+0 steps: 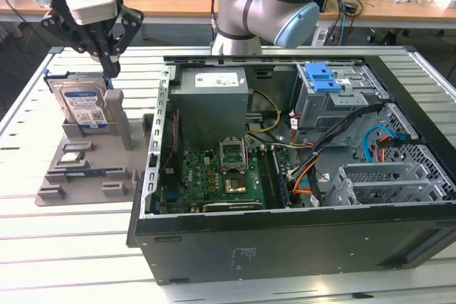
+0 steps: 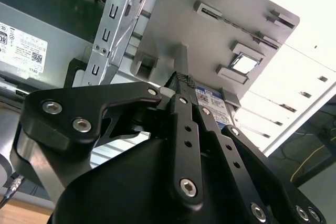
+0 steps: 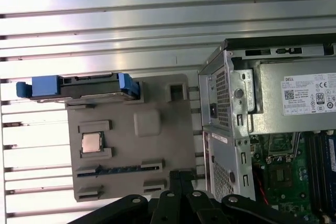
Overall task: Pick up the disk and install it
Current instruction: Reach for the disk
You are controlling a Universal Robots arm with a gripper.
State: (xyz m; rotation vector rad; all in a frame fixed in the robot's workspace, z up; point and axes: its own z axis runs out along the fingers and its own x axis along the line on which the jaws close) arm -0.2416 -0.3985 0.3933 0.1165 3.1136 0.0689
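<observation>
Blue-framed disk [image 1: 80, 107] upright in grey holder [image 1: 91, 170], lower edge out of sight

The arm [image 1: 267, 5] holds the gripper [image 1: 111, 69] pointing straight down, fingertips [image 1: 109, 62] closed against each other, black linkages [image 1: 68, 30] splayed wide above them.

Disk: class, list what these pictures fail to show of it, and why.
Exterior view: the disk has its lower edge sunk in the grey holder.
First wrist view: seen edge-on, so its label is hidden.
Second wrist view: the tool covers most of it.
</observation>
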